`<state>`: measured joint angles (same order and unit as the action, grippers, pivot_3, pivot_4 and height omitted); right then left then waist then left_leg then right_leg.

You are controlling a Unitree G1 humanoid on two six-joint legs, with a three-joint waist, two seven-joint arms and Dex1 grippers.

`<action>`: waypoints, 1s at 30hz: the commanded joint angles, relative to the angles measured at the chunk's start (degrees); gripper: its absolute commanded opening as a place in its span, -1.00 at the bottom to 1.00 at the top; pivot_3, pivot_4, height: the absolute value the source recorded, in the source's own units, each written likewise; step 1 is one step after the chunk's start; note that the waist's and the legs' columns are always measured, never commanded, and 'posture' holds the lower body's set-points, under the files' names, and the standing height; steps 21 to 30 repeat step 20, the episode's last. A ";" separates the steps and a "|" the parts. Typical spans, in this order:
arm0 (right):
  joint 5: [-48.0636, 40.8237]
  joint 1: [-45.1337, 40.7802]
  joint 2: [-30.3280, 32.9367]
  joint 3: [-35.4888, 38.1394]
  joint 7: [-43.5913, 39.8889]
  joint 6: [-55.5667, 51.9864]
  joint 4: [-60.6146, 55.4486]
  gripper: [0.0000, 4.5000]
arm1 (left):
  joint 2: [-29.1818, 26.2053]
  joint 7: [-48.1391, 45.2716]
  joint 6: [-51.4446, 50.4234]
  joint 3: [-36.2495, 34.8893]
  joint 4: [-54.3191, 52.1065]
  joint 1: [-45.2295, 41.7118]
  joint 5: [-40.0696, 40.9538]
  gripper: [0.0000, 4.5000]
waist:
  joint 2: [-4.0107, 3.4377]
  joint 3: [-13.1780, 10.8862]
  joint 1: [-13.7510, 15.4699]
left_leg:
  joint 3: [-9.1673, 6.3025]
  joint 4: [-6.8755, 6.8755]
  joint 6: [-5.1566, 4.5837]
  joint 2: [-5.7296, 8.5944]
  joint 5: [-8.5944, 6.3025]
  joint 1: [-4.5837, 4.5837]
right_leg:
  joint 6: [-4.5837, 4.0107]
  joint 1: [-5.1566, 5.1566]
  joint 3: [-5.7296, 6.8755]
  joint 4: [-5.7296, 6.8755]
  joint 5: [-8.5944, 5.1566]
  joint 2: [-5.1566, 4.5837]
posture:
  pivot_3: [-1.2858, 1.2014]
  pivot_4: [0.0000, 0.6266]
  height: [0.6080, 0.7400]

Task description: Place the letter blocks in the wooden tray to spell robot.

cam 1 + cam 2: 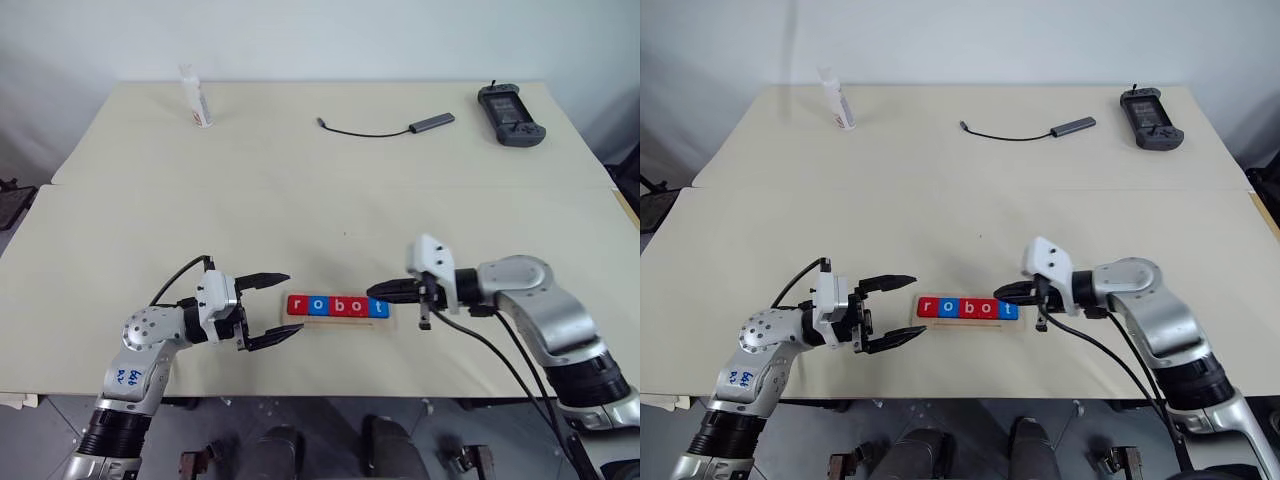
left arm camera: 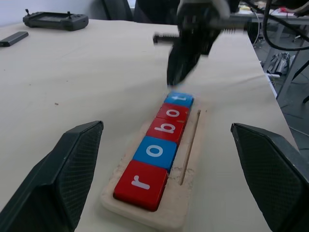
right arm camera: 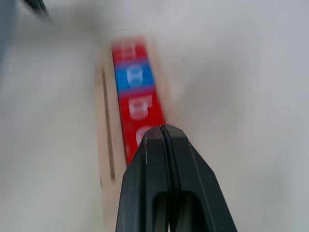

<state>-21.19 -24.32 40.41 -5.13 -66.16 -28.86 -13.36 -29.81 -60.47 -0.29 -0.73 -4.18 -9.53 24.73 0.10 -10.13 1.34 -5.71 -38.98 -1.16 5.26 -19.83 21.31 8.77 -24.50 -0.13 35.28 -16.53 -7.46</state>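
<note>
Five letter blocks (image 1: pixel 337 306) lie in a row in the wooden tray (image 1: pixel 340 322) near the table's front edge, reading r, o, b, o, t: red r (image 2: pixel 141 183), blue o (image 2: pixel 155 151), red b (image 2: pixel 167 128), red o (image 2: pixel 173 112), blue t (image 2: pixel 179 99). My left gripper (image 1: pixel 291 303) stands open at the tray's left end, its fingers either side of that end and holding nothing. At the tray's right end, my right gripper (image 1: pixel 371 291) is shut and empty. Its tip hangs just above the t block.
At the table's far side stand a white bottle (image 1: pixel 198 98), a dark cable with a grey adapter (image 1: pixel 385 128) and a black handheld controller (image 1: pixel 510 114). A seam between two table halves runs across behind the tray.
</note>
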 commanded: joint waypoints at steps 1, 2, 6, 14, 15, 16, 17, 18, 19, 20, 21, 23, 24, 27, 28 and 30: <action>-3.22 6.41 4.04 7.64 -0.74 1.26 -4.15 -0.59 | -2.41 -0.64 -0.42 -3.30 -1.80 1.61 1.75 1.00 | 0.00 0.00 0.19 | 0.00 0.00 -0.01 0.00 0.00 0.00 | 0.00 0.01 0.00 0.00 0.00 0.00 | 0.03 -0.52 1.00; -2.65 9.31 5.56 9.20 -1.14 2.70 -4.60 -0.44 | -3.14 -0.91 -0.56 -4.00 -1.75 2.21 1.82 1.00 | 0.00 0.00 0.37 | -0.03 0.00 -0.01 0.02 -0.01 0.00 | 0.00 0.02 0.01 -0.01 0.00 -0.01 | 0.03 -0.52 1.00; -5.14 19.25 6.89 18.27 -4.46 11.94 -2.00 0.16 | -5.65 -0.41 0.16 -6.88 -1.54 4.85 1.26 1.00 | 0.00 0.00 0.19 | 0.00 0.04 -0.08 0.04 -0.05 0.00 | 0.00 0.05 0.01 -0.10 0.00 -0.03 | 0.03 -0.52 1.00; -8.05 24.62 5.73 24.72 -4.46 16.29 1.16 0.99 | -7.23 1.25 0.51 -9.85 -1.01 6.73 0.16 1.00 | -0.01 0.01 -0.09 | 0.09 0.04 -0.01 -0.08 -0.03 -0.12 | 0.01 0.10 -0.06 -0.05 0.00 0.04 | 0.03 -0.52 1.00; -8.06 24.56 5.38 24.64 -4.33 17.04 1.40 0.99 | -7.26 1.48 0.70 -9.64 -0.35 6.01 -0.24 1.00 | -0.01 0.01 -0.02 | 0.09 0.03 -0.01 -0.07 -0.03 -0.12 | 0.01 0.10 -0.06 -0.05 0.00 0.03 | 0.03 -0.52 1.00; -7.90 24.79 5.23 24.51 -4.28 17.75 1.56 0.99 | -7.34 1.58 1.04 -9.51 0.22 5.36 -0.64 1.00 | -0.01 0.01 0.01 | 0.09 0.03 -0.02 -0.07 -0.03 -0.12 | 0.01 0.11 -0.06 -0.05 0.00 0.03 | 0.03 -0.52 1.00; -7.54 25.14 5.19 24.30 -4.43 18.63 1.76 0.99 | -7.40 1.48 1.15 -9.48 0.79 4.67 -0.74 1.00 | -0.01 0.01 0.02 | 0.08 0.02 -0.02 -0.06 -0.03 -0.12 | 0.01 0.12 -0.04 -0.05 0.00 0.03 | 0.03 -0.52 1.00; -7.15 25.50 5.08 24.16 -4.49 19.46 2.14 0.99 | -7.23 1.31 1.40 -9.52 1.22 4.08 -0.63 1.00 | -0.01 0.01 0.11 | 0.07 0.02 -0.02 -0.06 -0.04 -0.11 | 0.01 0.11 -0.04 -0.05 0.00 0.03 | 0.03 -0.52 1.00; -6.74 25.88 4.93 24.03 -4.48 20.34 2.54 0.99 | -7.17 1.03 1.16 -9.55 1.48 3.73 -0.33 1.00 | -0.01 0.01 0.19 | 0.07 0.02 -0.02 -0.04 -0.04 -0.11 | 0.01 0.11 -0.04 -0.05 0.00 0.02 | 0.03 -0.52 1.00; -6.32 26.14 4.73 23.97 -4.32 21.32 2.99 0.99 | -7.17 1.20 1.19 -9.65 1.55 3.59 -0.45 1.00 | -0.01 0.01 0.19 | 0.06 0.02 -0.02 -0.03 -0.04 -0.11 | 0.01 0.12 -0.03 -0.05 0.00 0.00 | 0.03 -0.52 1.00; -6.32 26.14 4.73 23.97 -4.32 21.32 2.99 0.99 | -7.17 1.20 1.19 -9.65 1.55 3.59 -0.45 1.00 | -0.01 0.01 0.19 | 0.06 0.02 -0.02 -0.03 -0.04 -0.11 | 0.01 0.12 -0.03 -0.05 0.00 0.00 | 0.03 -0.52 1.00; -6.32 26.14 4.73 23.97 -4.32 21.32 2.99 0.99 | -7.17 1.20 1.19 -9.65 1.55 3.59 -0.45 1.00 | -0.01 0.01 0.19 | 0.06 0.02 -0.02 -0.03 -0.04 -0.11 | 0.01 0.12 -0.03 -0.05 0.00 0.00 | 0.03 -0.52 1.00; -6.32 26.14 4.73 23.97 -4.32 21.32 2.99 0.99 | -7.17 1.20 1.19 -9.65 1.55 3.59 -0.45 1.00 | -0.01 0.01 0.19 | 0.06 0.02 -0.02 -0.03 -0.04 -0.11 | 0.01 0.12 -0.03 -0.05 0.00 0.00 | 0.03 -0.52 1.00; -6.32 26.14 4.73 23.97 -4.32 21.32 2.99 0.99 | -7.17 1.20 1.19 -9.65 1.55 3.59 -0.45 1.00 | -0.01 0.01 0.19 | 0.06 0.02 -0.02 -0.03 -0.04 -0.11 | 0.01 0.12 -0.03 -0.05 0.00 0.00 | 0.03 -0.52 1.00; -6.32 26.14 4.73 23.97 -4.32 21.32 2.99 0.99 | -7.17 1.20 1.19 -9.65 1.55 3.59 -0.45 1.00 | -0.01 0.01 0.19 | 0.06 0.02 -0.02 -0.03 -0.04 -0.11 | 0.01 0.12 -0.03 -0.05 0.00 0.00 | 0.03 -0.52 1.00; -6.32 26.14 4.73 23.97 -4.32 21.32 2.99 0.99 | -7.17 1.20 1.19 -9.65 1.55 3.59 -0.45 1.00 | -0.01 0.01 0.19 | 0.06 0.02 -0.02 -0.03 -0.04 -0.11 | 0.01 0.12 -0.03 -0.05 0.00 0.00 | 0.03 -0.52 1.00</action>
